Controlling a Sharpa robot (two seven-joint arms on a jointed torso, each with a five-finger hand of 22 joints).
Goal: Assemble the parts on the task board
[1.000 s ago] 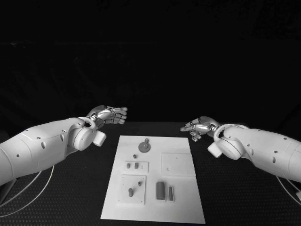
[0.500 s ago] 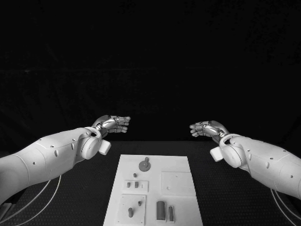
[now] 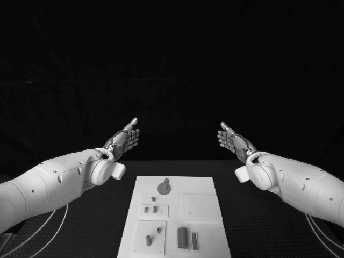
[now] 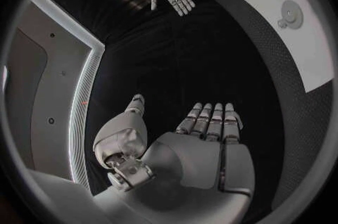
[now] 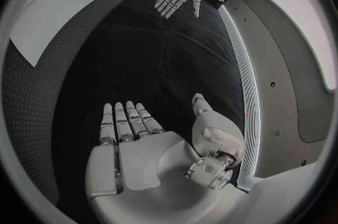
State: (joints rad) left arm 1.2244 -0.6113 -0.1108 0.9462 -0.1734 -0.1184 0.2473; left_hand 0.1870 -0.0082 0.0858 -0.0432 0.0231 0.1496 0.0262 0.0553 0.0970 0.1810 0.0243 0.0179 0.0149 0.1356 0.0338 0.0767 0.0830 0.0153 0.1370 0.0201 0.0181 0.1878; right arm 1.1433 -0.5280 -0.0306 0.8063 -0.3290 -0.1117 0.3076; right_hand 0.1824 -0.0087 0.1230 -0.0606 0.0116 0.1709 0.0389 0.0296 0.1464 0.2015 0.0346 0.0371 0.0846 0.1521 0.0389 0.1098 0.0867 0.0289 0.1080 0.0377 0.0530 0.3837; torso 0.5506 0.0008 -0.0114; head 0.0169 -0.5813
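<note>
Left hand (image 3: 126, 141) and right hand (image 3: 234, 141) hover flat-fingered, apparently holding nothing, beyond the task board (image 3: 205, 185).

Robot test bench in a laboratory-type room.
A black table (image 3: 87, 226) with a dotted mat fills the lower part of the head view, with a white task board (image 3: 207, 236) at lower centre and plain black behind it in the upper half. In the left wrist view, pale wall panels (image 4: 42, 100) with a light strip stand at the left of the frame.
</note>
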